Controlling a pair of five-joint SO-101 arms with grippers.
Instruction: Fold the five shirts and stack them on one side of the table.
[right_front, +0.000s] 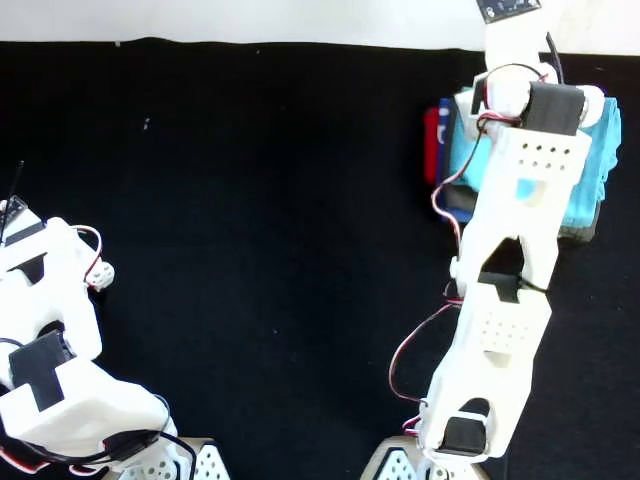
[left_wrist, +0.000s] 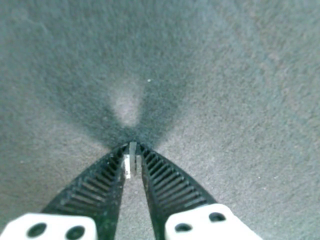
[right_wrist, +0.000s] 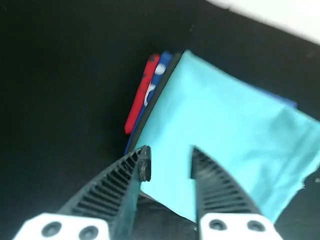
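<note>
- Black cloth (right_front: 270, 200) covers the whole table, dull and even, with a few pale specks of lint on it.
- Nearest, at the left edge of the high view, the left arm (right_front: 50, 340) sits folded over its base, well apart from the shirts.
- Its wrist view has the left gripper (left_wrist: 131, 150) pointing down at bare cloth. Its two ribbed black fingers (left_wrist: 170, 185) are pressed together at the tips with nothing between them.
- On the right side, the right arm (right_front: 500, 300) is stretched out from its base across the table, with its upper part over the shirts.
- The right gripper (right_wrist: 170, 161) hangs over one edge of the top shirt with its fingers (right_wrist: 120, 185) spread and nothing held between them. The tips do not touch the fabric.
- The stack of folded shirts (right_front: 600, 170) lies at the far right of the table, close to the back edge and partly hidden by the arm.
- A turquoise shirt (right_wrist: 225, 130) lies on top of the stack. Beneath it, the edges of a blue shirt (right_wrist: 157, 75) with white dots and a red shirt (right_wrist: 140, 95) stick out on the side toward the table's middle.
- Beyond the table's far edge runs a plain white strip (right_front: 250, 20).
</note>
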